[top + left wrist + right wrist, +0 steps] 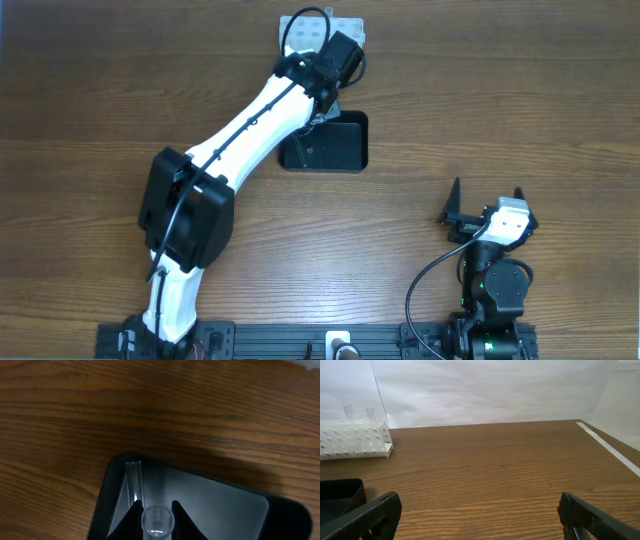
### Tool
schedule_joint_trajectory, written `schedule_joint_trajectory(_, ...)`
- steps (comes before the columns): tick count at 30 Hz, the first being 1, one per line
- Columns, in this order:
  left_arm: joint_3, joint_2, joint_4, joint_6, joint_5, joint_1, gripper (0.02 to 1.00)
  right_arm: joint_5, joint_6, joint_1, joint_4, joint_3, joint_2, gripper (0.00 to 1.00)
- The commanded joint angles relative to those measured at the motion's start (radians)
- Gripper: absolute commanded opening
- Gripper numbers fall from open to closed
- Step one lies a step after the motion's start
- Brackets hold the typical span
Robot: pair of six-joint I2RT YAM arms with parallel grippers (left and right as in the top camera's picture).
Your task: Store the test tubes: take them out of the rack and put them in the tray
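The black tray (340, 145) lies just in front of the white rack (300, 28) at the table's far middle. My left gripper (157, 522) hangs over the tray's (225, 510) corner, shut on a clear test tube (158, 520) that I see end on. A second tube (134, 482) lies inside the tray along its wall. In the right wrist view the rack (352, 440) holds two upright tubes (348, 410). My right gripper (485, 205) stands open near the front right, holding nothing, far from the tray (340, 495).
Bare wooden table spreads to the left and right of the tray. A white backdrop (485, 390) stands behind the rack. The arm mounts (330, 340) run along the front edge.
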Motion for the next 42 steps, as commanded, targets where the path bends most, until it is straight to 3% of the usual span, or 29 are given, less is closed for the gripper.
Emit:
schedule_joint_trajectory(1, -0.005, 0.061, 0.022, 0.017, -0.008, -0.004, 0.040, -0.005, -0.004, -0.006, -0.003, -0.005, -0.007, 0.993)
schedule_joint_trajectory(25, -0.005, 0.116, 0.046, 0.042, 0.000, -0.004, 0.145, -0.005, -0.004, -0.006, -0.003, -0.005, -0.007, 0.991)
schedule_joint_trajectory(31, -0.005, 0.115, 0.055, 0.042, 0.000, -0.003, 0.316, -0.005, -0.004, -0.006, -0.003, -0.005, -0.007, 0.991)
schedule_joint_trajectory(38, 0.017, 0.034, 0.081, 0.042, -0.039, 0.008, 0.378, -0.005, -0.004, -0.006, -0.003, -0.005, -0.007, 0.991)
schedule_joint_trajectory(42, 0.114, -0.001, 0.114, 0.042, -0.166, 0.000, 0.630, -0.005, -0.004, -0.006, -0.003, -0.005, -0.007, 0.993)
